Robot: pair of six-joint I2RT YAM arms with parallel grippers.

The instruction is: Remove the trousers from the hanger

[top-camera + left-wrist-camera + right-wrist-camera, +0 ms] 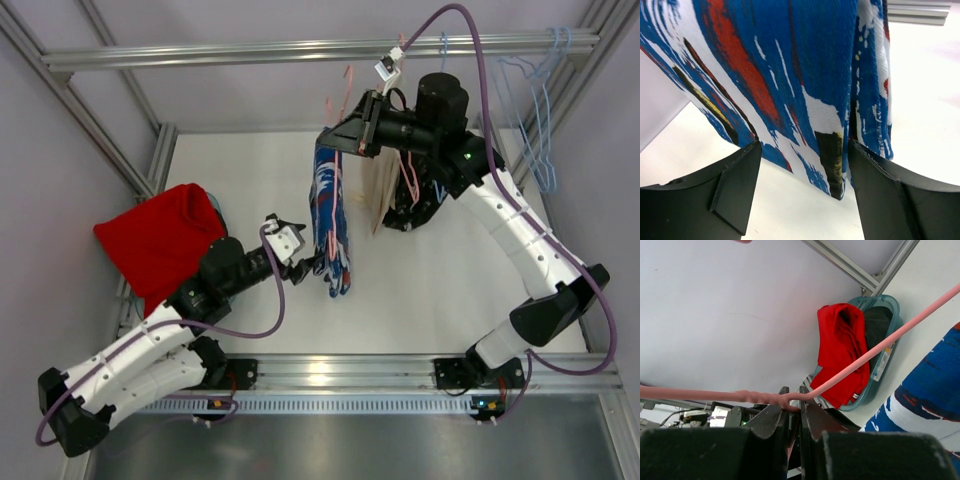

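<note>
The blue trousers [331,215] with a white and red pattern hang from a pink hanger [352,108] over the table. My right gripper [366,128] is shut on the hanger's wire [880,347] near its twisted neck, fingertips [784,412] pinching it. In the left wrist view the trousers' lower hem [810,105] dangles between the fingers [735,182] of my open left gripper [802,187], which is not pressing on the cloth. From above, the left gripper [305,266] sits by the trousers' bottom end. A beige garment [380,185] hangs just right of the blue one.
A teal basket [886,357] holding red cloth [155,240] stands at the table's left. A dark patterned garment [418,205] lies under the right arm. Light blue hangers [535,110] hang on the frame's back right rail.
</note>
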